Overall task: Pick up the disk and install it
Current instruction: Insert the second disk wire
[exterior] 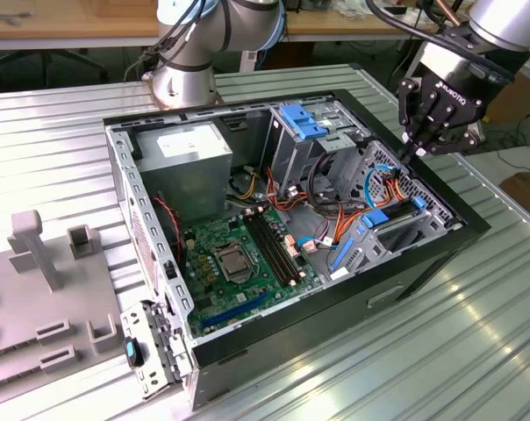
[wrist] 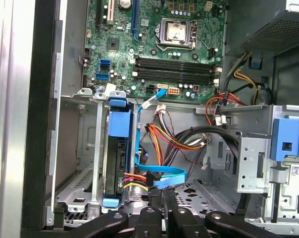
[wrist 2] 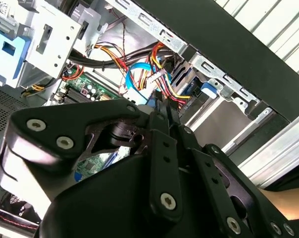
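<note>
gripper: (exterior: 416, 151) hangs over the case's (exterior: 397, 289) drive-bay corner, at the exterior view's right, tips pointing down into the case
claw state: fingers (wrist: 148, 218) pressed together in both wrist views, no real gap; nothing visibly held between them
disk: (wrist: 116, 163) stands on edge in the cage (wrist: 92, 148) against the case side wall; blue rail tabs at both ends, black edge facing the camera
seating: looks slotted into the cage already, judging from the rails sitting inside the frame; can't confirm it's fully home
key relation: disk is below the tips and off to the side, toward the case wall, in the first wrist view. Its long axis runs along that wall, from the gripper end toward the motherboard (wrist: 154, 49)
gap: tips near the disk's closer end but not touching it
in the way: blue SATA cable (wrist: 162, 181) loops just beside the tips; its black plug and the red/yellow power leads go into the disk's near end
cable bundle: (wrist: 174, 141) orange/yellow/black, crosses the open floor between the cage and the second bay
second bay: grey metal with a bare blue bracket (wrist: 288, 144), on the far side of the tips from the disk, well apart from it
PSU: (exterior: 190, 149) grey box with sticker at the far corner of the case, no factor here
outside case: grey fixture (exterior: 37, 254) on the ribbed table (exterior: 440, 351), exterior view's left, well apart
risk, my read: cables are the snag point; they sit right at the tips
</note>
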You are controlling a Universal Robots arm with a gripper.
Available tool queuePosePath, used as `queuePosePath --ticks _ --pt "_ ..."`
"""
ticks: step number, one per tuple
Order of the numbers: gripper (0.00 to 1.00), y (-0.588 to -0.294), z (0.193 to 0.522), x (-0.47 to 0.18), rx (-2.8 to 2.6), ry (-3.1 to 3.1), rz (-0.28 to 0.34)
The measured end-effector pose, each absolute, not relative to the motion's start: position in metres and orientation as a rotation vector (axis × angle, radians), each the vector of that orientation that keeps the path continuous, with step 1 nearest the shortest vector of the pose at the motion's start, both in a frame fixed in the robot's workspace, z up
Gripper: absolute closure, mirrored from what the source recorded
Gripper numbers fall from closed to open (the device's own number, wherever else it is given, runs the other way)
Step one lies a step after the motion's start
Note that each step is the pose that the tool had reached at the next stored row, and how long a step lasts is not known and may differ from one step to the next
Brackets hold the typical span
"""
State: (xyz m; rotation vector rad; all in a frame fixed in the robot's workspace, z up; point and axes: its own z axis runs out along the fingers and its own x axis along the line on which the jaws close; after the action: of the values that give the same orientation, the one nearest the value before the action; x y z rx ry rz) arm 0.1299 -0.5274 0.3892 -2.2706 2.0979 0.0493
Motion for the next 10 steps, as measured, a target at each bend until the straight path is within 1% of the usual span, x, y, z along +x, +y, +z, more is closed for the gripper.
queuePosePath --ticks 3,4,5,7,10 --pt "0.81 -0.5286 0.389 0.1277 -2.299 2.068 0.05" --pt "0.74 -0.5287 0.389 0.1276 -2.309 2.057 0.051" --pt "0.74 -0.5287 0.3889 0.1275 -2.313 2.052 0.051" --pt "0.61 -0.5287 0.3885 0.1274 -2.329 2.034 0.052" --pt "0.61 -0.5284 0.3857 0.1258 -2.368 1.99 0.053"
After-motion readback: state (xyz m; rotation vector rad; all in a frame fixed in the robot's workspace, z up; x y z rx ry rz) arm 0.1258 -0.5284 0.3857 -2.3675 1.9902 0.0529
